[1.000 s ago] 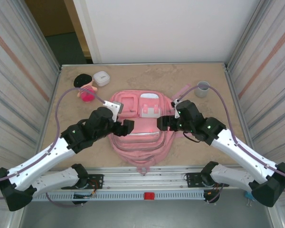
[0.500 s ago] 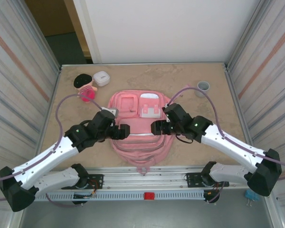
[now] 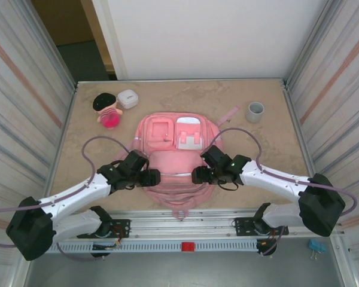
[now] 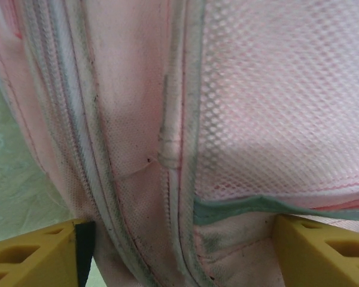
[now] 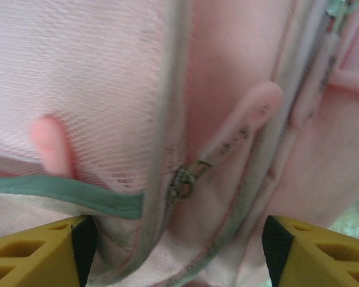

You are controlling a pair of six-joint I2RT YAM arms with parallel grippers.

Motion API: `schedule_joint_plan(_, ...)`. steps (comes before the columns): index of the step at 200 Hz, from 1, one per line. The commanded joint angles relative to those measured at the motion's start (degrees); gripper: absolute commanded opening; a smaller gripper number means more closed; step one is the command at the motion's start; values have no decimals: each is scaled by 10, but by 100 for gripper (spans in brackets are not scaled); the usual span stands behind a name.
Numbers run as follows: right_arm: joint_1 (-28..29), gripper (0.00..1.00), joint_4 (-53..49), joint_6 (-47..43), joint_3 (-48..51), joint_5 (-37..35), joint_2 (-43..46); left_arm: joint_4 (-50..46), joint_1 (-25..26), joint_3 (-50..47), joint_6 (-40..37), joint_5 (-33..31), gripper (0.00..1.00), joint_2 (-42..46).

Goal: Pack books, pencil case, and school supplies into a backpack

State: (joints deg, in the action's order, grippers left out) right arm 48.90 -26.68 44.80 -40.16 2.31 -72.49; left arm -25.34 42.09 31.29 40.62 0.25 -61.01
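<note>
The pink backpack (image 3: 173, 156) lies flat in the middle of the table, white patches at its far end. My left gripper (image 3: 152, 177) is low against its left side and my right gripper (image 3: 198, 175) against its right side. In the left wrist view the left gripper (image 4: 179, 257) is open, its yellow fingers (image 4: 30, 254) wide apart over a seam beside a mesh pocket (image 4: 281, 107). The right gripper (image 5: 176, 254) is open too, its fingers (image 5: 320, 254) straddling a metal zip slider (image 5: 185, 179) with a pink pull tab (image 5: 242, 119). The book, pencil case and white stick are out of view.
A black-haired pink doll (image 3: 107, 110) and a small white box (image 3: 127, 98) sit at the far left. A grey cup (image 3: 255, 111) stands at the far right, with a pink strap (image 3: 230, 113) beside it. Metal walls close both sides.
Both arms have dropped lower and drawn back toward the near edge, so the grippers have slid from the backpack's middle to its lower sides. Both stay open.
</note>
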Motion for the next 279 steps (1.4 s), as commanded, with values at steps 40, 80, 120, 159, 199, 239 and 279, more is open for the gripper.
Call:
schedule_joint_plan(40, 3, 65, 48, 51, 55, -50, -58, 35, -2, -41, 26, -5, 78, -43)
schedule_joint_plan(80, 20, 71, -5, 29, 4, -91, -5, 25, -3, 2, 10, 16, 84, -35)
schedule_joint_plan(120, 4, 79, -73, -3, -30, -92, 116, -51, -3, 52, -4, -21, 91, 65)
schedule_joint_plan(159, -61, 80, 2, -6, 21, 32, 154, -54, -36, 23, -7, -15, 93, 117)
schedule_joint_plan(199, -76, 77, 117, 7, 75, 102, 90, 69, -104, -38, -7, 90, 81, 53)
schedule_joint_plan(239, -92, 50, 170, 32, 100, 78, -25, 112, -105, -44, -18, 75, 67, -44)
schedule_joint_plan(279, -94, 43, 173, 26, 94, 43, -29, 154, -105, -56, -9, 76, 62, -66)
